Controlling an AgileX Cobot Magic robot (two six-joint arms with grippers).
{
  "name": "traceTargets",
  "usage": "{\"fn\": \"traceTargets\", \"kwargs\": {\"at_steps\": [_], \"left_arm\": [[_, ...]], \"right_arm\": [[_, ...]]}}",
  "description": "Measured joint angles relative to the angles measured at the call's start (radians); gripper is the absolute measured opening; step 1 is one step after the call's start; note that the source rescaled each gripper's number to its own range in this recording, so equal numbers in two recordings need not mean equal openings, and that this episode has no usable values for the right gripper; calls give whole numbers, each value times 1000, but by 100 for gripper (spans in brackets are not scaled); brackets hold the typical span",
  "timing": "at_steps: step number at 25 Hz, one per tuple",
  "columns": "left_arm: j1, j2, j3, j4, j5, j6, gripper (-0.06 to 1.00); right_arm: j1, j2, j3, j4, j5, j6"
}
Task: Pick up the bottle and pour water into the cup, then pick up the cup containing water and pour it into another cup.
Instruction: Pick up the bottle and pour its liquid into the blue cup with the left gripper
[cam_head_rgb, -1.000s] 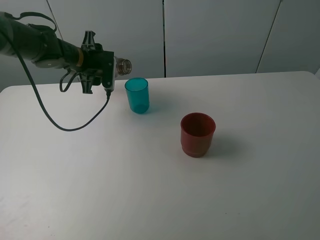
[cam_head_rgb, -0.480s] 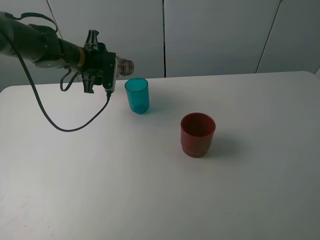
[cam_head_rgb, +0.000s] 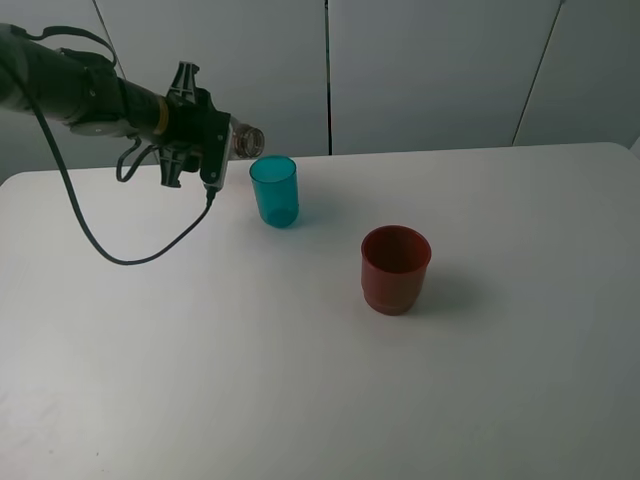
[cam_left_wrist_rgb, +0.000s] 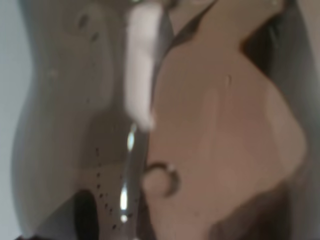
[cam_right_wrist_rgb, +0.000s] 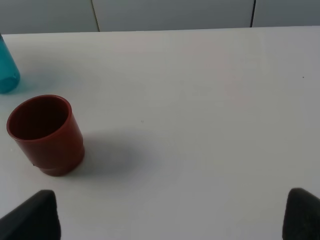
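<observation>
While my left gripper (cam_head_rgb: 207, 141) is clamped on the clear brownish plastic bottle (cam_head_rgb: 246, 139), I hold that bottle in the air, tipped over onto its side above the far left part of the white table (cam_head_rgb: 500, 380). Its uncapped threaded neck points toward the translucent teal tumbler (cam_head_rgb: 274, 191), and the mouth sits just beside and slightly above the tumbler's rim, on its left. I cannot tell whether water is leaving the bottle. My left wrist camera is filled by the blurred brown-tinted wall of the bottle, pressed close against the lens, with small droplets on it. A black cable (cam_head_rgb: 100, 243) hangs in a loop from my left arm down toward the table.

The teal tumbler stands upright near the back of the table. The dark red cup (cam_head_rgb: 395, 268) stands upright too, nearer the camera and to the right, well apart from the tumbler.

My right gripper (cam_right_wrist_rgb: 167, 220) hovers over the table with its jaws spread wide, the dark fingertips (cam_right_wrist_rgb: 31, 216) showing at the edges of its wrist view, holding nothing.
</observation>
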Motion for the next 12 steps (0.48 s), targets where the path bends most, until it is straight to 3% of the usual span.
{"fn": "traceTargets", "kwargs": {"at_steps": [12], "left_arm": [[0,0,-5,11,25,27,3]], "right_arm": [[0,0,0,0,0,0]]}}
